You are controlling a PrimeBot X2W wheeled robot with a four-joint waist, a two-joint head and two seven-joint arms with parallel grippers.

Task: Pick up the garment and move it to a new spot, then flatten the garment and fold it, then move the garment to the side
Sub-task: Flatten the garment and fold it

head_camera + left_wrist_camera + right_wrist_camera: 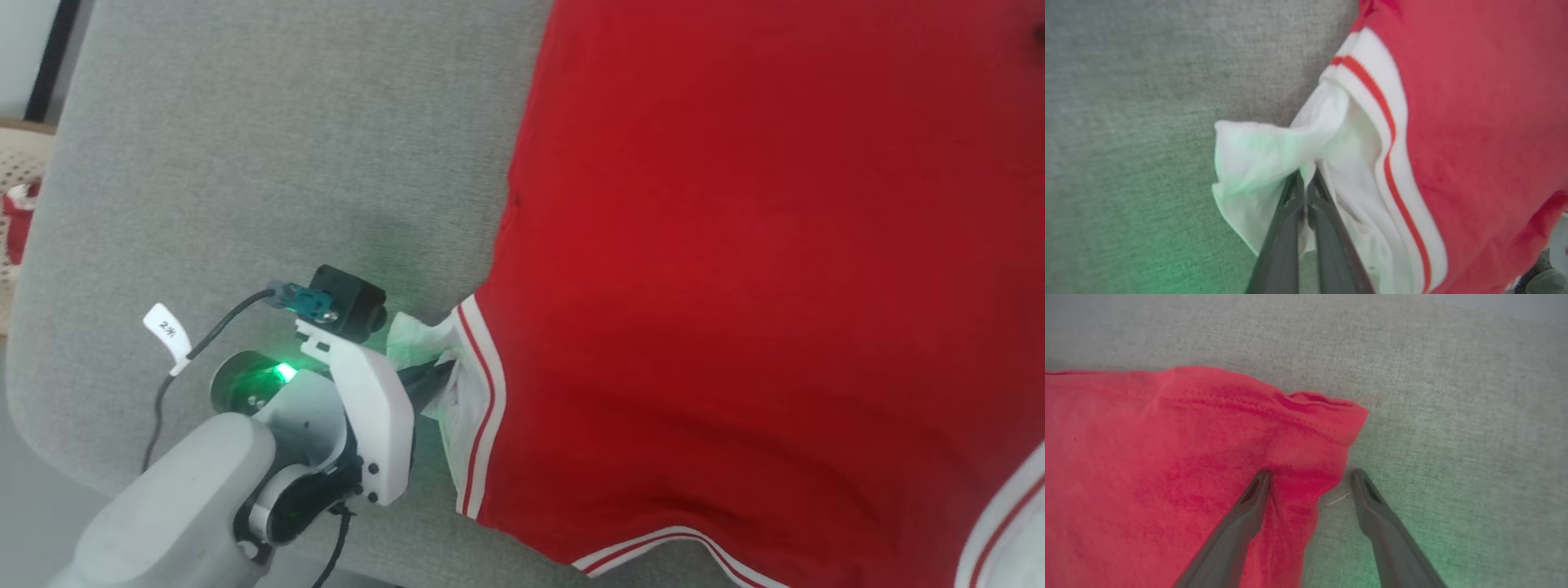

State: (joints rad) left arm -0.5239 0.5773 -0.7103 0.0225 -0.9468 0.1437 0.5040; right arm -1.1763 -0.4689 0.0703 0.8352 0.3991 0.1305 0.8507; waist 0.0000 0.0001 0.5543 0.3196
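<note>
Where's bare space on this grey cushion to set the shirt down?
Bare grey cushion left of the shirt, past the left arm. More beyond the shirt's hem corner. Crowded at the white sleeve, pinched in the left jaws.

A grey woven cushion (245,163), tinged green in places, rounds off beside a pale floor (24,514).

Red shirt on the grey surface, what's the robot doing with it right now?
The left gripper is shut on the white sleeve of the garment, which lies spread on the grey fabric surface. The right gripper is open, its fingers straddling a rumpled red corner at the hem, not gripping it.
</note>
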